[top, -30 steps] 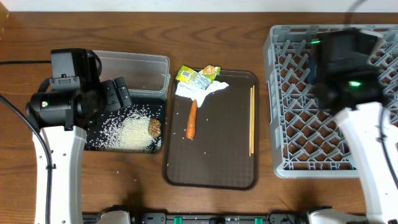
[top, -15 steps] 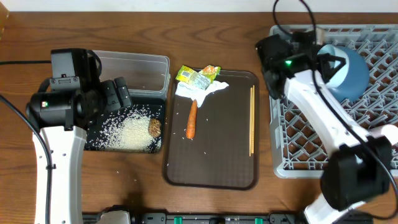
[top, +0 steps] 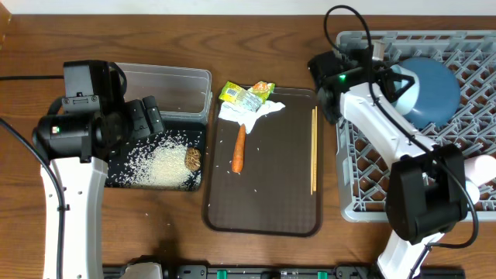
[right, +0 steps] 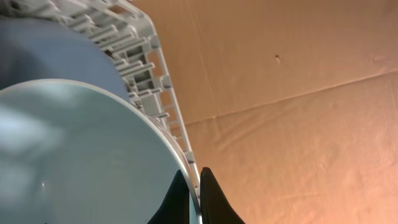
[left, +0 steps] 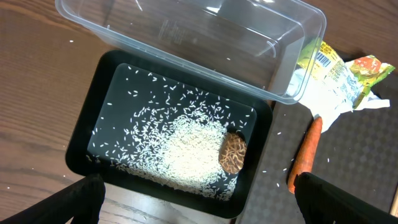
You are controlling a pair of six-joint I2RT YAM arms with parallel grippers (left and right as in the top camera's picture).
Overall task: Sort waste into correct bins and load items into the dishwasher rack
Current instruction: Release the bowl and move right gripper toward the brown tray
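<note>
The right gripper (right: 193,186), jaws pinched on the rim of the light-blue bowl (top: 426,94) near the far-left corner of the grey plastic dishwasher rack (top: 364,186), likely holds something stiff, slick and breakable, best gripped at that rim.

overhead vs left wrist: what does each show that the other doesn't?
Only overhead: dishwasher rack, dark-blue plate at it, chopsticks on the tray, left arm, right arm. Only left wrist: a readable barcode on one wrapper. Both: clear tub, black bin holding rice and brown lump, carrot, wrappers, napkin.
</note>
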